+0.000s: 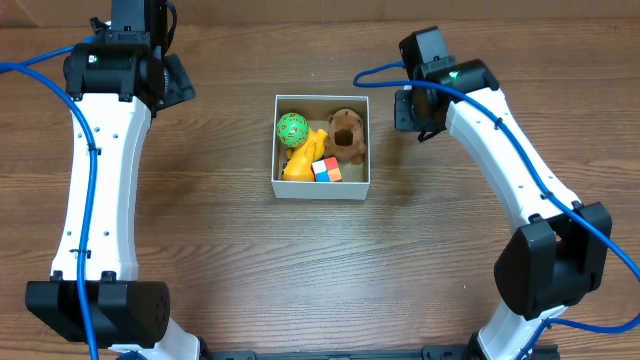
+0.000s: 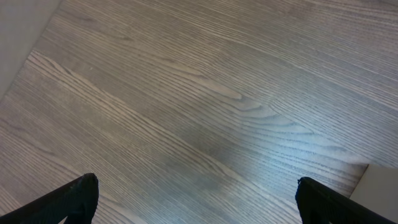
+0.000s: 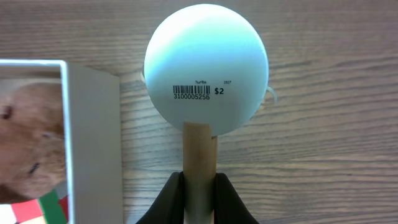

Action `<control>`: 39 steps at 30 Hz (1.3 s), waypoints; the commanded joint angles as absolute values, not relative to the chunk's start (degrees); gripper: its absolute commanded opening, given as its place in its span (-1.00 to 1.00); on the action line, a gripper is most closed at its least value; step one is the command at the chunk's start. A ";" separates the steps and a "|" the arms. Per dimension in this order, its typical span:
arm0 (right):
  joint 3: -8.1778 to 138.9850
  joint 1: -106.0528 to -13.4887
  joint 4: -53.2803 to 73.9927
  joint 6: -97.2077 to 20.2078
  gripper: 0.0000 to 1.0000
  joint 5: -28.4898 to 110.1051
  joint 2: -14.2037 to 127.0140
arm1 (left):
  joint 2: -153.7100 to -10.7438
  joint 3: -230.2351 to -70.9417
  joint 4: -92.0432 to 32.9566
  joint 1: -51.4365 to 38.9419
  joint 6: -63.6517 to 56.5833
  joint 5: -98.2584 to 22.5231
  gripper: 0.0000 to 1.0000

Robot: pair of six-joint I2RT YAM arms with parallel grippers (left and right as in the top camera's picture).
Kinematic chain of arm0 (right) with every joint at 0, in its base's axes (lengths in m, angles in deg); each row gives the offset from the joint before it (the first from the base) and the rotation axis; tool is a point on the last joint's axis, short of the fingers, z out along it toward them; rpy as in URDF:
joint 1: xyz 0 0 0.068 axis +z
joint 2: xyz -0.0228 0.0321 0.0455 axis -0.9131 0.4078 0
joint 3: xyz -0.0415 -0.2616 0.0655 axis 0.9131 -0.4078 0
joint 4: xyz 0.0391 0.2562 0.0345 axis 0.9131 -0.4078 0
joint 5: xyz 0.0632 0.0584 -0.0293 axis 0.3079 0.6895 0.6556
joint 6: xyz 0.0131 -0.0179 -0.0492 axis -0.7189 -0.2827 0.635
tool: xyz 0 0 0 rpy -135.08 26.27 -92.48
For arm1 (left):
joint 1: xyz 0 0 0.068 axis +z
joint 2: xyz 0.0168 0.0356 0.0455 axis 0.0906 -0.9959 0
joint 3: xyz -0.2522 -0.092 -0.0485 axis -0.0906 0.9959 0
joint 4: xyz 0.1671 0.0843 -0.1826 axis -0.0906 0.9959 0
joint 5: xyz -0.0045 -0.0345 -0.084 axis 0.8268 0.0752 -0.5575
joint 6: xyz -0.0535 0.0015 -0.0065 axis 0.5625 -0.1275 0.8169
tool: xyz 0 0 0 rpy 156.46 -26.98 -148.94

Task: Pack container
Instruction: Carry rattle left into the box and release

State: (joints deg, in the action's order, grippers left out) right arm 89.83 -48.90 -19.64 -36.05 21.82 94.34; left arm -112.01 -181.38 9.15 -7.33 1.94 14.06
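Observation:
The container (image 1: 320, 191), a square white-walled box with a brown inside, stands mid-table. It holds a green ball (image 1: 292, 128), a yellow toy (image 1: 303, 160), a brown plush (image 1: 347, 133) and a colour cube (image 1: 326, 170). My right gripper (image 3: 199, 186) is shut on the wooden handle of a toy with a pale round head (image 3: 206, 68) bearing a barcode label. It holds the toy over the table just right of the container's wall (image 3: 93, 137). In the overhead view the right gripper (image 1: 408, 108) hides this toy. My left gripper (image 2: 198, 199) (image 1: 178, 85) is open and empty over bare wood, left of the container.
The table is brown wood grain. In the left wrist view the table's pale edge (image 2: 18, 25) shows at the top left, and a pale corner (image 2: 382, 190) at the lower right. Blue cables run along both arms.

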 commanded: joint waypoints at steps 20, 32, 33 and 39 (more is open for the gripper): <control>97.04 -31.19 -25.96 -32.27 -0.81 22.50 91.91 | -112.47 -181.87 9.29 -7.09 1.35 15.20 1.00; 93.15 -26.78 -28.25 -16.07 -0.85 30.02 91.93 | -112.47 -181.87 9.29 -7.09 1.35 15.20 1.00; 92.74 -26.78 -27.42 -14.81 -0.85 30.72 91.93 | -112.47 -181.87 9.29 -7.09 1.37 15.20 1.00; 90.46 -26.78 -23.93 -7.44 -0.85 31.42 91.93 | -112.47 -181.87 9.29 -7.09 1.35 15.20 1.00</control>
State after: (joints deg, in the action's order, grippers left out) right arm 91.75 -26.84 -25.28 -13.74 29.82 94.32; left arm -112.01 -181.38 9.18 -7.33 1.94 14.04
